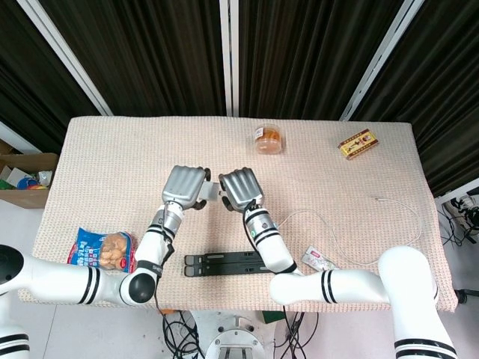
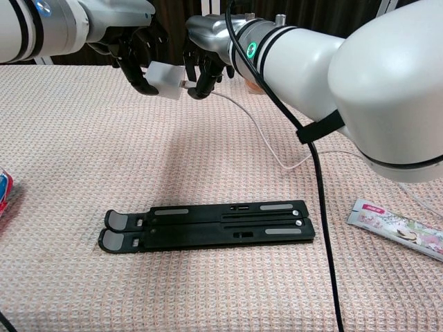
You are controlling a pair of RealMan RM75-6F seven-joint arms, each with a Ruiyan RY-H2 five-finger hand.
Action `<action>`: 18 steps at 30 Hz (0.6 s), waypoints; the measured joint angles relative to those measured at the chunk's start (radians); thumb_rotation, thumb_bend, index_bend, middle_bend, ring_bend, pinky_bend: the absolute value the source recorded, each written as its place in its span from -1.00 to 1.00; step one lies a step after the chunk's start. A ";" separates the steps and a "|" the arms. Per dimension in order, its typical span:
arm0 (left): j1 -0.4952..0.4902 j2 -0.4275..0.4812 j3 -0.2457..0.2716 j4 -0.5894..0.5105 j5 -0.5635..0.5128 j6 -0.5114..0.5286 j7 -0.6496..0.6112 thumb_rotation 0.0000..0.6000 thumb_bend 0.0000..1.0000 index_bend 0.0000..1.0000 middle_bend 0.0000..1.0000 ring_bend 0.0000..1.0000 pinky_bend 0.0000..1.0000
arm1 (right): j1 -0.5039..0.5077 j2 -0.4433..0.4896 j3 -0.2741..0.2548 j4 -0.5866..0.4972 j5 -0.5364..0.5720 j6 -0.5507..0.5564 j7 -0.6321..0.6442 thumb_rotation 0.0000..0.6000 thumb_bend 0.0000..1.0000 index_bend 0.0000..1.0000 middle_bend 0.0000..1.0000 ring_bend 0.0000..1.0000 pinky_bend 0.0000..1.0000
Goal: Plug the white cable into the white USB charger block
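Charger block (image 2: 166, 78), white, is gripped in your left robot hand (image 1: 185, 188), raised above the table (image 1: 112, 164) near its middle. Your right robot hand (image 1: 239, 187) sits just beside it, fingers (image 2: 205, 77) pinched on the plug end of the white cable (image 2: 259, 131), the plug tip touching the block's right face; you cannot tell from either view whether it is seated. In the chest view the block is tilted, held between dark fingertips (image 2: 138, 76) of your left robot hand. The cable drops from your right robot hand to the table, runs right across the woven cloth, loops, and its free end (image 1: 382, 200) lies near the right edge in the head view.

Black folding stand (image 2: 208, 225) lies flat on the table below both hands, well apart from them. Snack packet (image 2: 398, 232) lies on the table to the stand's right. Orange-lidded jar (image 1: 268, 138) stands toward the far edge, small yellow box (image 1: 357, 143) farther right. Blue snack bag (image 1: 103, 250) lies at the near left corner, beside your left forearm.
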State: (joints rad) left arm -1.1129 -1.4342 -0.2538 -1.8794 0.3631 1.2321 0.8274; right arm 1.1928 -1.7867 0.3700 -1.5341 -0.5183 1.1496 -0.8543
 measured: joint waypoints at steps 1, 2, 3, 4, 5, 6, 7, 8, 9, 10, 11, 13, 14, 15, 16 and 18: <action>-0.001 -0.001 0.000 0.000 -0.002 0.002 0.003 1.00 -0.30 0.01 -0.12 0.49 1.00 | 0.002 -0.002 0.001 0.002 0.001 0.000 0.000 1.00 0.23 0.38 0.31 -0.05 -0.02; -0.002 -0.001 0.000 -0.001 -0.003 0.003 0.006 1.00 -0.30 0.01 -0.12 0.49 1.00 | 0.003 -0.004 0.001 0.004 0.001 0.000 -0.001 1.00 0.23 0.38 0.31 -0.05 -0.02; -0.003 -0.001 -0.001 -0.002 -0.004 0.003 0.006 1.00 -0.30 0.01 -0.12 0.49 1.00 | 0.004 -0.006 0.002 0.005 0.002 0.000 -0.001 1.00 0.23 0.38 0.30 -0.05 -0.03; -0.002 -0.001 -0.004 -0.004 -0.005 0.002 0.001 1.00 -0.30 0.01 -0.12 0.49 1.00 | 0.006 -0.009 0.002 0.008 0.002 0.000 -0.002 1.00 0.23 0.38 0.29 -0.05 -0.03; -0.002 -0.001 -0.007 -0.005 -0.005 0.001 -0.003 1.00 -0.30 0.01 -0.12 0.49 1.00 | 0.006 -0.011 0.002 0.009 0.002 0.000 -0.002 1.00 0.22 0.37 0.27 -0.05 -0.04; -0.001 -0.001 -0.008 -0.005 -0.006 0.000 -0.007 1.00 -0.30 0.01 -0.12 0.49 1.00 | 0.007 -0.013 0.003 0.011 0.002 0.000 -0.002 1.00 0.20 0.37 0.26 -0.05 -0.05; -0.002 0.000 -0.009 -0.006 -0.007 -0.001 -0.007 1.00 -0.30 0.01 -0.12 0.49 1.00 | 0.009 -0.016 0.003 0.014 0.002 0.001 -0.002 1.00 0.18 0.37 0.24 -0.05 -0.05; -0.002 0.000 -0.009 -0.006 -0.008 -0.002 -0.005 1.00 -0.30 0.01 -0.12 0.49 1.00 | 0.009 -0.018 0.003 0.015 0.001 0.001 -0.002 1.00 0.15 0.37 0.24 -0.05 -0.06; -0.002 0.000 -0.010 -0.006 -0.009 -0.002 -0.006 1.00 -0.30 0.01 -0.12 0.49 1.00 | 0.010 -0.021 0.003 0.017 -0.001 0.001 0.000 1.00 0.11 0.36 0.23 -0.05 -0.07; -0.002 -0.001 -0.010 -0.005 -0.008 -0.003 -0.008 1.00 -0.30 0.01 -0.12 0.49 1.00 | 0.011 -0.024 0.003 0.019 -0.004 0.001 0.002 1.00 0.09 0.36 0.22 -0.06 -0.07; -0.003 -0.002 -0.010 -0.004 -0.008 -0.003 -0.007 1.00 -0.30 0.01 -0.12 0.49 1.00 | 0.011 -0.026 0.003 0.020 -0.006 0.001 0.002 1.00 0.05 0.35 0.22 -0.06 -0.07; -0.004 -0.004 -0.009 -0.003 -0.011 -0.003 -0.004 1.00 -0.30 0.01 -0.12 0.49 1.00 | 0.012 -0.030 0.004 0.022 -0.010 0.002 0.006 1.00 0.01 0.34 0.21 -0.06 -0.08; -0.005 -0.005 -0.008 -0.001 -0.012 -0.002 -0.003 1.00 -0.30 0.01 -0.12 0.49 1.00 | 0.012 -0.031 0.005 0.023 -0.010 0.002 0.007 1.00 -0.01 0.33 0.21 -0.06 -0.08; -0.005 -0.006 -0.007 0.000 -0.014 -0.002 -0.002 1.00 -0.30 0.01 -0.12 0.49 1.00 | 0.012 -0.032 0.006 0.023 -0.010 0.002 0.008 1.00 -0.03 0.33 0.21 -0.06 -0.08; -0.006 -0.008 -0.006 0.002 -0.015 -0.001 0.001 1.00 -0.30 0.01 -0.12 0.49 1.00 | 0.012 -0.033 0.006 0.024 -0.010 0.002 0.007 1.00 -0.04 0.32 0.21 -0.06 -0.08; -0.007 -0.010 -0.005 0.004 -0.016 0.002 0.003 1.00 -0.30 0.01 -0.12 0.49 1.00 | 0.012 -0.035 0.006 0.024 -0.008 0.004 0.005 1.00 -0.05 0.31 0.21 -0.06 -0.09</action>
State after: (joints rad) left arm -1.1199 -1.4446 -0.2592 -1.8749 0.3467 1.2345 0.8302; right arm 1.2052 -1.8220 0.3759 -1.5097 -0.5264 1.1536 -0.8490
